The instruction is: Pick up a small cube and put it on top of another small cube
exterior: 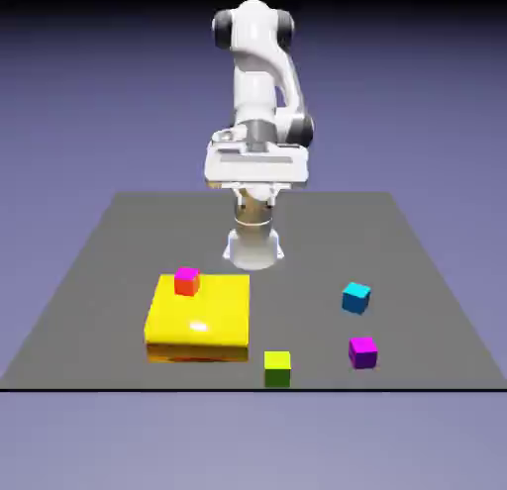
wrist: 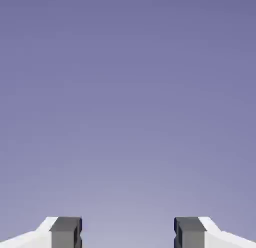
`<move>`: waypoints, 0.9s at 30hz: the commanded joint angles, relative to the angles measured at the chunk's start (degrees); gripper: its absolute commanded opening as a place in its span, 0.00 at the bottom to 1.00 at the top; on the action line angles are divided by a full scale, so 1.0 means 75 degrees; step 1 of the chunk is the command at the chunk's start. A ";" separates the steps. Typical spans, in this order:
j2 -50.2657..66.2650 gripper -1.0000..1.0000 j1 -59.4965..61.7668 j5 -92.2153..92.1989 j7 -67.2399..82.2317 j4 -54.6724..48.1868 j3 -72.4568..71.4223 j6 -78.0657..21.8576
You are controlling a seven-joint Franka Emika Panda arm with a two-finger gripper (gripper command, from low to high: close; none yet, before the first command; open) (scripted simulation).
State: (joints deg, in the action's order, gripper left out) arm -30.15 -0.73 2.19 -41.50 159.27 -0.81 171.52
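Grey table (exterior: pixel 119 231), listed for you from the exterior view's left: a large flat yellow block (exterior: pixel 198 320), with a pink-topped red cube (exterior: pixel 186 280) resting on its far corner. Next, the small lime cube (exterior: pixel 277 367), alone near the front edge, just beside the block's front corner. Then a magenta cube (exterior: pixel 362 351) and a cyan cube (exterior: pixel 355 297), well apart. Your gripper (wrist: pixel 128 233) hangs high at the back, fingers spread wide, nothing between them.
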 commanded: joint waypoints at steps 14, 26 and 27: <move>0.3876 0.50 -0.0067 0.3389 0.1486 -0.2672 -0.1250 -0.3855; 0.7199 0.50 -0.0124 0.6294 0.2759 -0.4962 -0.2322 -0.7159; 0.7476 0.50 -0.0128 0.6536 0.2865 -0.5153 -0.2411 -0.7434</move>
State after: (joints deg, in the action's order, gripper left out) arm 25.91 -1.69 51.21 -20.01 120.63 -18.89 115.76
